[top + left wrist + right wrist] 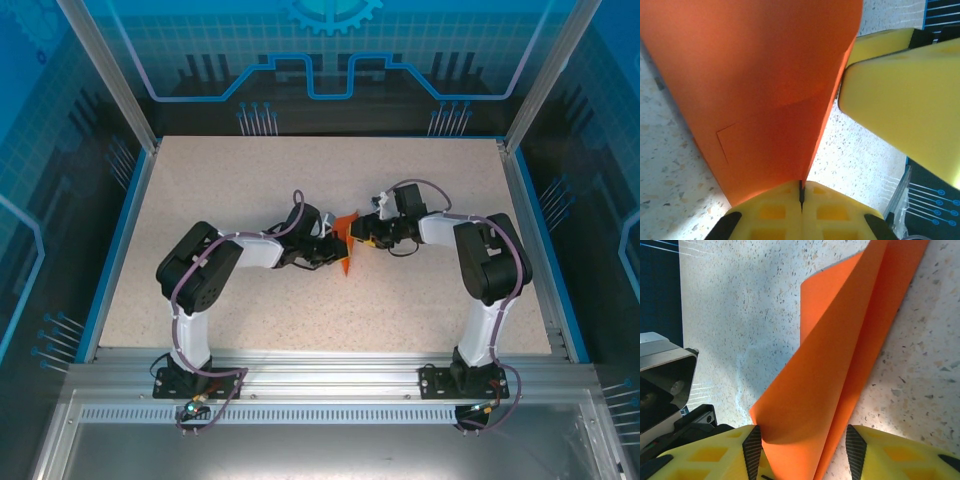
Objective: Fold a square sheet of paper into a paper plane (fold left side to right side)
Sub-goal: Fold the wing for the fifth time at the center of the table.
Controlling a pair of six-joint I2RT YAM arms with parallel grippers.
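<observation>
Plain bright orange sheet of paper [840, 365] is standing out against speckled beige tabletop [400, 300].
Blue border strip [108, 280] is framing the fleck-patterned surface.

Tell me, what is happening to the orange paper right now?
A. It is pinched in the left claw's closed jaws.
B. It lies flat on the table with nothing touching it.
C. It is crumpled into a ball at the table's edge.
A: in the left wrist view the left gripper has its jaws shut with no gap, and the edge of the orange sheet of paper is clamped between them.
</observation>
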